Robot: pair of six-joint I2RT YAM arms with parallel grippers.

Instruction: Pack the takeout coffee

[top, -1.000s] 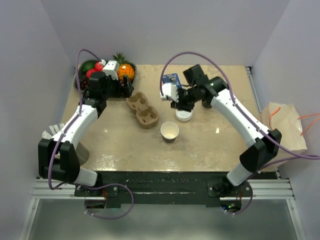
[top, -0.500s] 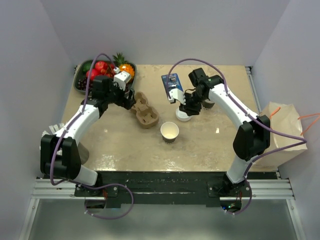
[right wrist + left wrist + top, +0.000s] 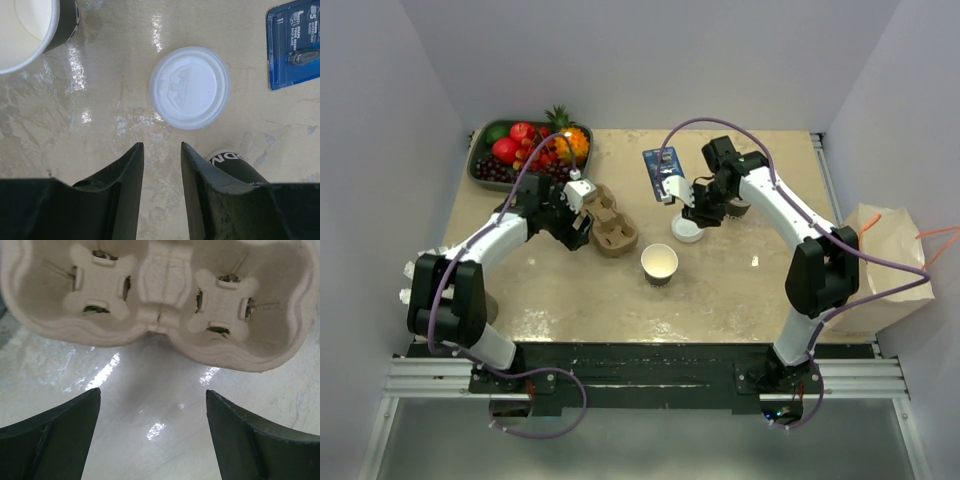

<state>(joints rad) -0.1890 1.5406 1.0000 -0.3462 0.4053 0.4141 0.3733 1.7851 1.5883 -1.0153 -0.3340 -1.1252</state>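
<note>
top and wrist views, packing at an early stage. the cup (image 3: 659,264) stands upright and uncovered near the middle of the table (image 3: 750,290), with its pale inside showing. whether it holds any drink cannot be told. the lid (image 3: 688,232) lies flat on the table just beyond the cup and slightly to its right, apart from it. the cup carrier (image 3: 605,222) lies to the left of the cup with both wells empty. a paper bag (image 3: 890,262) stands off the right edge of the table.

the left gripper (image 3: 152,395) hangs low over the table just beside the near edge of the carrier. its jaws are spread wide and hold nothing. the right gripper (image 3: 161,147) is poised just short of the lid. its jaws stand a narrow gap apart with only bare table between them, and they touch neither lid nor cup.

progress, as judged from this layout: nothing is packed yet. the lid is not on the cup, the cup is not in a well, and neither arm has a grasp on anything. the steps left appear to be picking up the lid, pressing it onto the rim, and then seating the covered cup in a well. the left arm seems placed to take or steady the carrier. whether the bag also has a part cannot be told.
</note>
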